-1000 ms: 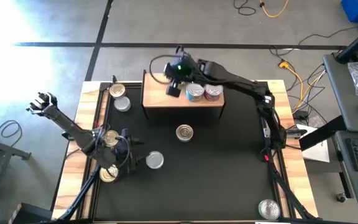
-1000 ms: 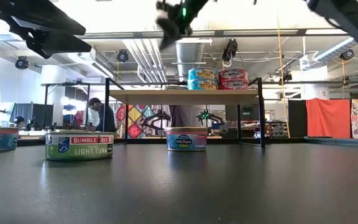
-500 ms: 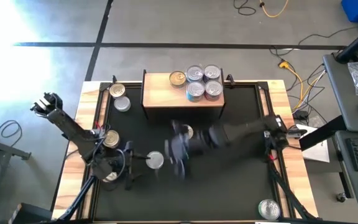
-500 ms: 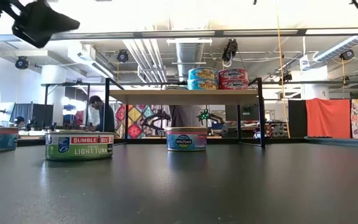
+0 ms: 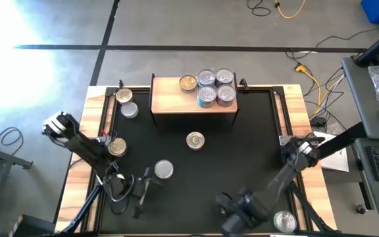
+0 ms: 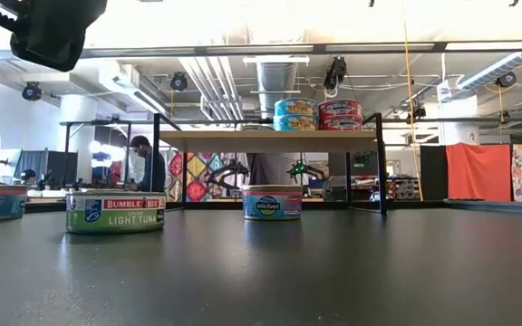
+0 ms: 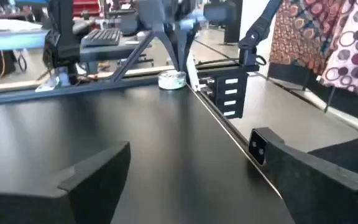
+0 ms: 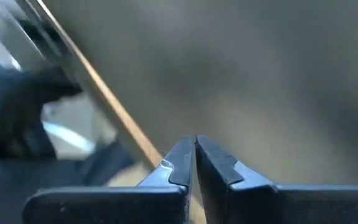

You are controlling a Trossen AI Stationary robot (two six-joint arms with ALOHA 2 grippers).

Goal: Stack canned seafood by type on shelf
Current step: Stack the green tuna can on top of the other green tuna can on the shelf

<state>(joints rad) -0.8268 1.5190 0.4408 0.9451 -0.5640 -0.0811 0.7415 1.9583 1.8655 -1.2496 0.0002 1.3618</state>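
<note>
- On the shelf (image 5: 176,102), at the far middle of the table (image 5: 242,164): five tin tops counted from above, one gold-lidded tin (image 5: 187,83) standing alone and four silver lids (image 5: 215,86) clustered at its right end.
- From the low view, two stacks seen on that shelf, a blue-labelled pair (image 6: 295,115) and a red-labelled pair (image 6: 340,114); count of tins behind them not readable from there.
- On the black table top itself: seven tins counted from above.
- Two near the far left corner, one gold (image 5: 124,97) and one silver (image 5: 129,110), just beside each other.
- Two gold tins at the left edge (image 5: 116,147), one beside the left arm, one mostly hidden under it.
- One gold tin in the middle (image 5: 195,140), in front of the shelf.
- One silver tin (image 5: 164,170) toward the near left.
- One silver tin at the near right corner (image 5: 284,221).
- Left gripper (image 5: 139,193) low over the near left of the table, fingers (image 7: 95,174) spread wide, nothing between them.
- Right gripper (image 8: 194,163) near the front edge, close to the corner tin, fingers pressed together, nothing pinched.
</note>
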